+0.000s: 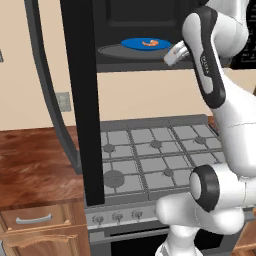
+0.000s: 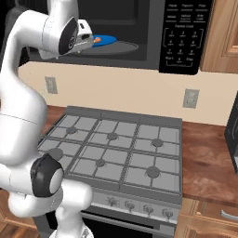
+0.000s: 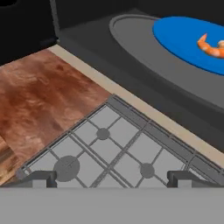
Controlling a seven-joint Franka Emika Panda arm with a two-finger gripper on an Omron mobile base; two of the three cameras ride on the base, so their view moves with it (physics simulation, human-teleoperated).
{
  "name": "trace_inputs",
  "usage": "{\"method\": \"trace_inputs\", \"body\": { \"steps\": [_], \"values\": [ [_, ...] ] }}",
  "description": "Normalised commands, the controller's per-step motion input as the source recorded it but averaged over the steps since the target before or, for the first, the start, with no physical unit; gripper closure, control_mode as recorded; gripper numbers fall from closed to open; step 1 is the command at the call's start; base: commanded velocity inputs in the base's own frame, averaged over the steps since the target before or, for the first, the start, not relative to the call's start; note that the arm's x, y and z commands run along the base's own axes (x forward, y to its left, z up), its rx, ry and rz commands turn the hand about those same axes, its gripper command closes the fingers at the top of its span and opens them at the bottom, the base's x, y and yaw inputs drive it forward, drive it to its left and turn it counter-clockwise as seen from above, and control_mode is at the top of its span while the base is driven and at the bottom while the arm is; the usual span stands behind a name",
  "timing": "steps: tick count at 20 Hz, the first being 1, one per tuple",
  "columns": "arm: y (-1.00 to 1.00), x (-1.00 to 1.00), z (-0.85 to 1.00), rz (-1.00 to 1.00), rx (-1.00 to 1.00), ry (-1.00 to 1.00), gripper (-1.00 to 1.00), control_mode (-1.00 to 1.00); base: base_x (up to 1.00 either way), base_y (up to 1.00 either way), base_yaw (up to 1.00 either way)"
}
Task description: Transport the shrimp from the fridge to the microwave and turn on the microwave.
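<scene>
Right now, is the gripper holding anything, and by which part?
Nothing held. The gripper is open, fingertips apart with only stove behind them; the shrimp lies on the blue plate inside the microwave.

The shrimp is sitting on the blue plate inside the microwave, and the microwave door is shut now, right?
Not quite. The shrimp does sit on the blue plate inside the microwave, but the door is open, swung out to the left. The left base view shows it best.

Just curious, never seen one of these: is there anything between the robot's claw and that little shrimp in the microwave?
Nothing. In the hand view, between the gripper and the shrimp lie only the bare grey turntable and blue plate.
</scene>
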Motion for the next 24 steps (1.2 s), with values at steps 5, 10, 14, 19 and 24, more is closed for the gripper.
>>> {"method": "trace_inputs", "body": {
  "steps": [5, 10, 14, 19, 24],
  "values": [
    [0.08, -0.63, -0.21, -0.13, 0.0, -0.11, -1.0, -1.0, 0.0, 0.0, 0.0],
    [0.02, -0.27, 0.22, -0.2, 0.07, 0.17, -1.0, -1.0, 0.0, 0.0, 0.0],
    [0.0, -0.33, 0.33, -0.22, 0.15, 0.26, -1.0, -1.0, 0.0, 0.0, 0.0],
    [-0.02, -0.41, 0.19, -0.18, 0.16, 0.18, -1.0, -1.0, 0.0, 0.0, 0.0],
    [0.0, -0.49, 0.0, -0.1, 0.08, -0.02, -1.0, -1.0, 0.0, 0.0, 0.0]
  ]
}}
